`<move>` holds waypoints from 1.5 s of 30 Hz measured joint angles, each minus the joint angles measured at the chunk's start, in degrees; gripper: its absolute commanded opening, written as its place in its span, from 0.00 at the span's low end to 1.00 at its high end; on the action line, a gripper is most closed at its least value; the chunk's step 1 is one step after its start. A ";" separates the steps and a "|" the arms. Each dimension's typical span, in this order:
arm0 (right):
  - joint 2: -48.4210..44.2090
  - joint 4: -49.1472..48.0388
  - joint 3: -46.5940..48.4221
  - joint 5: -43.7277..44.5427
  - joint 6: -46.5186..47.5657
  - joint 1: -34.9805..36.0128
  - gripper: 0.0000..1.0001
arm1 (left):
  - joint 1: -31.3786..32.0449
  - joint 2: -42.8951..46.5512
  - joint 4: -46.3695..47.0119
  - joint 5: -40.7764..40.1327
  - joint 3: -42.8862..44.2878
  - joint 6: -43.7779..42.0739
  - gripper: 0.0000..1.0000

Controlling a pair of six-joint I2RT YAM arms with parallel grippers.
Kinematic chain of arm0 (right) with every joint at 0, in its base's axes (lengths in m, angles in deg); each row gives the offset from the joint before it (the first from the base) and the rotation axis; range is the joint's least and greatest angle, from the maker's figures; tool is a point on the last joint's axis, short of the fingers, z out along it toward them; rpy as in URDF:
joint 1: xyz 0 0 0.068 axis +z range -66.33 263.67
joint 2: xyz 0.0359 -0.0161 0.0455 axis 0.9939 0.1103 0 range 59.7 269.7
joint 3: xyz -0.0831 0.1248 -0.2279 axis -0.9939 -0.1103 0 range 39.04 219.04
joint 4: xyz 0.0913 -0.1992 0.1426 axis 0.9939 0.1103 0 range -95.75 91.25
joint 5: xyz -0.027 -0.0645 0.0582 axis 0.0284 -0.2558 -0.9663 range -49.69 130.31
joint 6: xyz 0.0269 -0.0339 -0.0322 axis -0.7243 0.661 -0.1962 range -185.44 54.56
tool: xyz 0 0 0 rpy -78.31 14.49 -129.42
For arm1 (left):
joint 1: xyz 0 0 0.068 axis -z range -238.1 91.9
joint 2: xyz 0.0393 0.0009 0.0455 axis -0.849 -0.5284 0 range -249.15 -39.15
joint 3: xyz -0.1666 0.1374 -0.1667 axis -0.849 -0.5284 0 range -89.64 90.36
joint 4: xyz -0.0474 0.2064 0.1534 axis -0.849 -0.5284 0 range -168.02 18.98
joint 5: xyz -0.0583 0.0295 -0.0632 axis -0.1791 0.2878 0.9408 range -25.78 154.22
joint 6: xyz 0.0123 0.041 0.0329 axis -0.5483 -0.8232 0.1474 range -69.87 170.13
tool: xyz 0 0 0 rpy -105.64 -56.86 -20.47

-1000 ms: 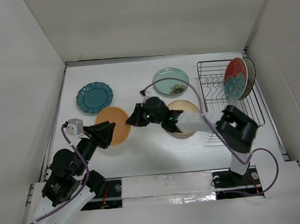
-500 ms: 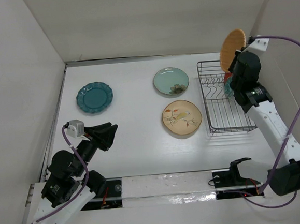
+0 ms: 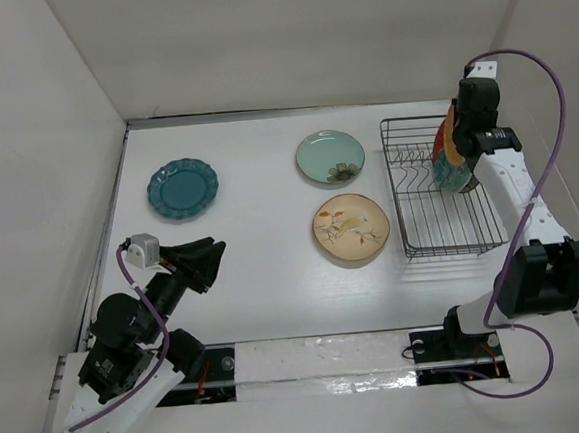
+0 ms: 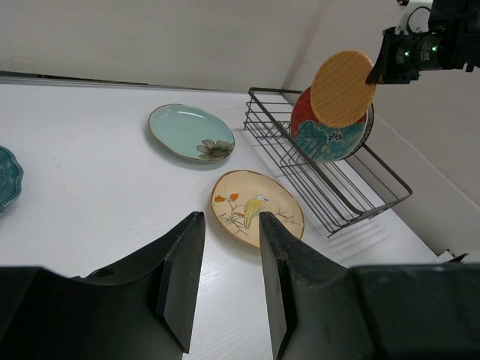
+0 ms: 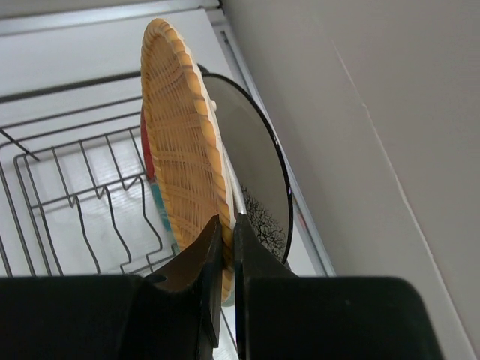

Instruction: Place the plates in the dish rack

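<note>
Three plates on the bench (image 3: 276, 298): the scalloped teal plate (image 3: 182, 188) lies far left; the mint plate (image 3: 330, 157) and tan floral plate (image 3: 351, 229) lie just beside the dish rack (image 3: 441, 225). All are flat and not yet loaded.
Plates in the rack: the red plate (image 4: 326, 135) and dark-rimmed cream plate (image 5: 259, 180) stand on edge at the far end, close together.
Right arm: the right fingers (image 5: 196, 264) are pinched narrow on the side rim of the orange plate (image 5: 176, 127). It is carried upright, presumably so it can drop between prongs beside the red plate.
Left arm: the left fingers (image 4: 180, 274) are partly open and hold nothing. They hover over the front-left bench, well apart from every plate, which I judge leaves the rack free.
Top view alone: shows the whole layout, but the orange plate is edge-on and hard to separate from its neighbours.
Left wrist view alone: shows the orange plate's woven face, raised in front of the red plate; contact cannot be told.
Right wrist view alone: shows the grip itself and the cream plate just behind.
</note>
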 measured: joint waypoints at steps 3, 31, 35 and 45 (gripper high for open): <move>1.07 1.22 -0.02 -1.66 -0.09 -0.90 0.00 | 0.00 0.07 0.00 0.00 0.00 0.00 0.32; -7.32 -3.56 -11.93 -3.87 -14.34 7.65 0.83 | 0.00 -4.24 -0.07 -2.75 0.00 0.02 0.25; -17.03 -8.44 -14.71 -2.49 -15.41 14.67 0.40 | 0.00 -10.38 -0.13 -3.63 0.00 0.13 0.15; -26.47 -24.04 -31.69 -9.60 -20.50 33.38 0.07 | 0.02 -35.21 3.65 1.36 1.46 3.91 0.00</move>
